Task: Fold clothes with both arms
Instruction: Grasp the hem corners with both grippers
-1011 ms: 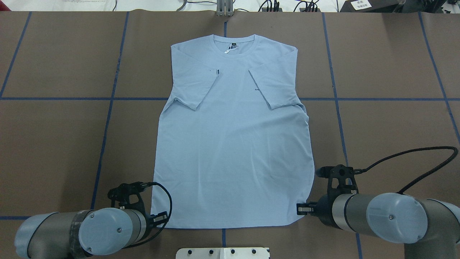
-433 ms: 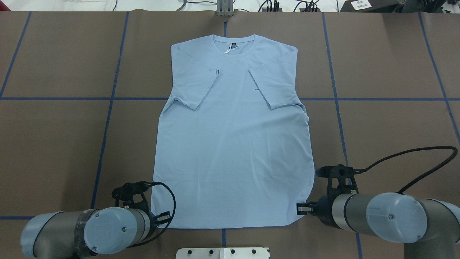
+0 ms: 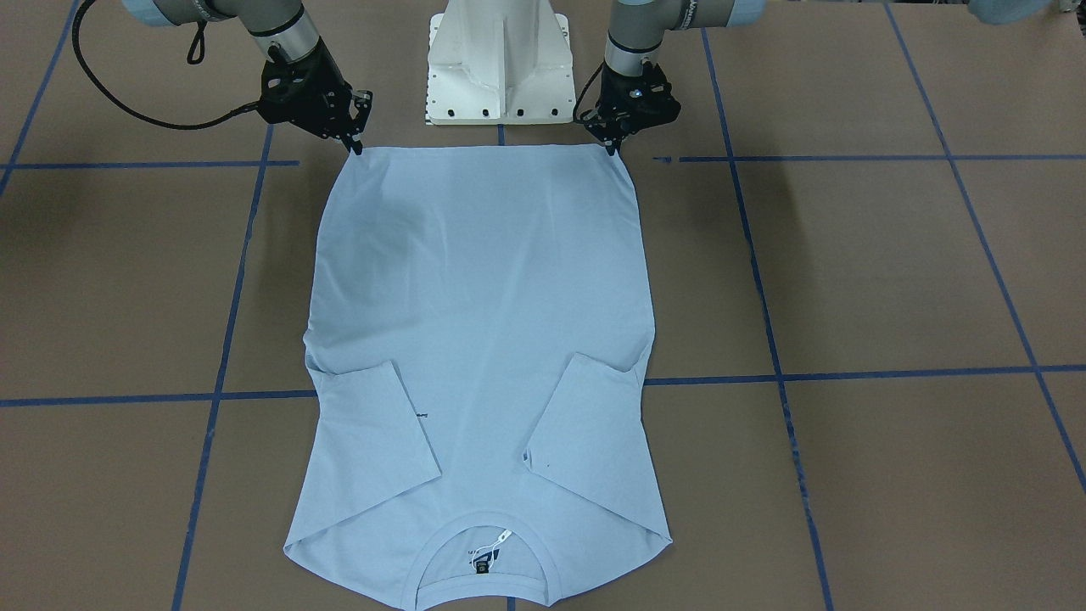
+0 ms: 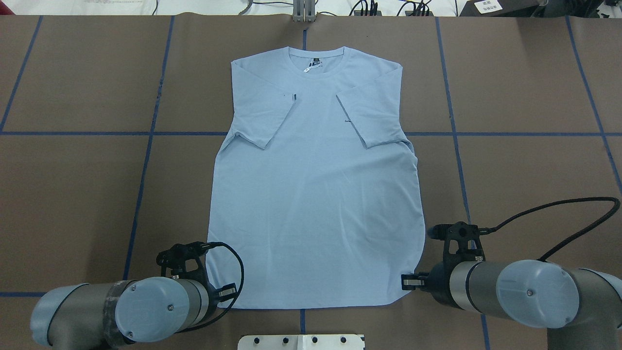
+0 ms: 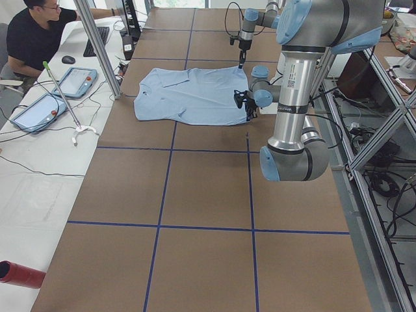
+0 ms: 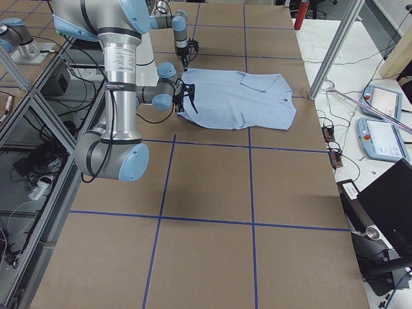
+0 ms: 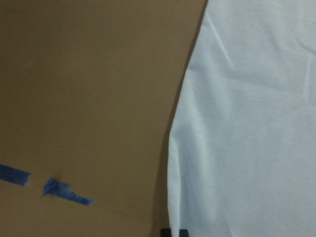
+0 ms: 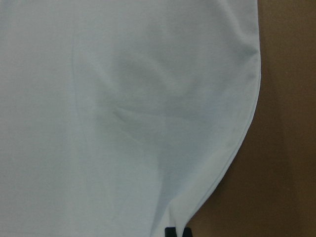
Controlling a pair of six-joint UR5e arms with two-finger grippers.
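The pale blue T-shirt [image 4: 316,194] lies flat on the brown table, collar [image 4: 316,61] away from me and both sleeves folded inward. My left gripper [image 4: 228,293] is at the near left hem corner, on the right side of the front view [image 3: 612,146]. Its wrist view shows dark fingertips [image 7: 174,231] close together at the cloth's raised edge. My right gripper [image 4: 408,282] is at the near right hem corner [image 3: 356,144]. Its fingertips [image 8: 176,231] are together, and the cloth [image 8: 123,123] puckers toward them.
Blue tape lines [image 4: 146,133] cross the table. The white pedestal base [image 3: 499,59] stands just behind the hem. A seated person [image 5: 39,39] and tablets [image 5: 78,81] are at the far side, and a metal post [image 5: 97,45] stands near the collar.
My left arm has slid to the right, bringing its gripper in over the near left hem corner. The right arm and the shirt have not moved.
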